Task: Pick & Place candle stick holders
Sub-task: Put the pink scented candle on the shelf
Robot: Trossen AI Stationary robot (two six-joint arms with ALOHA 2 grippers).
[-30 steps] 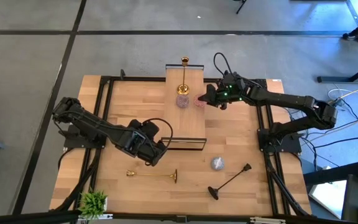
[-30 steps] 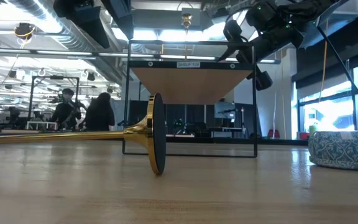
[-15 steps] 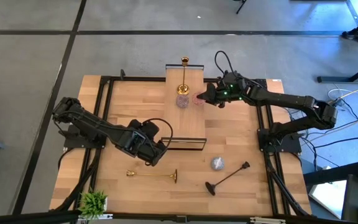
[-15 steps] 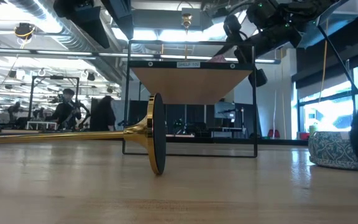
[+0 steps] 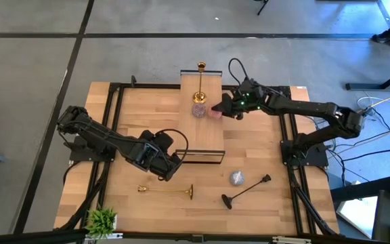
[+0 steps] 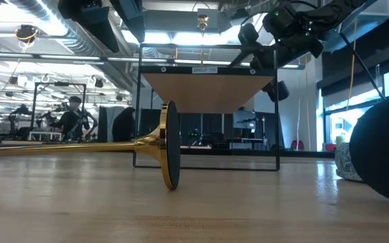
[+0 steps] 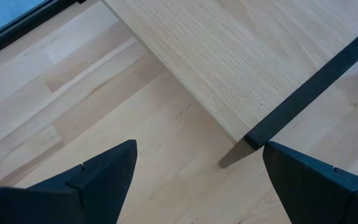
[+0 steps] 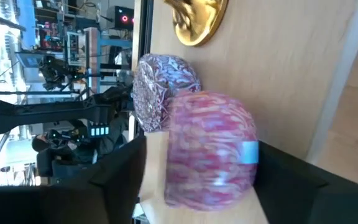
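A pink cup (image 8: 210, 149) stands on the raised wooden plank (image 5: 208, 135), close beside a purplish cup (image 8: 160, 90) and near an upright gold candle stick holder (image 5: 200, 81). My right gripper (image 5: 218, 107) is open, one finger on each side of the pink cup, with plank showing between one finger and the cup. My left gripper (image 5: 173, 169) hangs open over the plank's near left corner and holds nothing. On the table lie a gold holder (image 5: 168, 190), a black holder (image 5: 246, 190) and a blue cup (image 5: 236, 177).
The plank sits on a black frame (image 7: 309, 87) above the table's middle. A green potted plant (image 5: 102, 220) stands at the near left corner. In the low view the black holder's round base (image 6: 383, 152) hides most of the blue cup. People stand in the room behind.
The pink cup now stands a little nearer the purplish cup on the plank and shows more fully beside my right gripper. The black holder has rolled on the table toward the far left, and its base now fills the low view's right edge.
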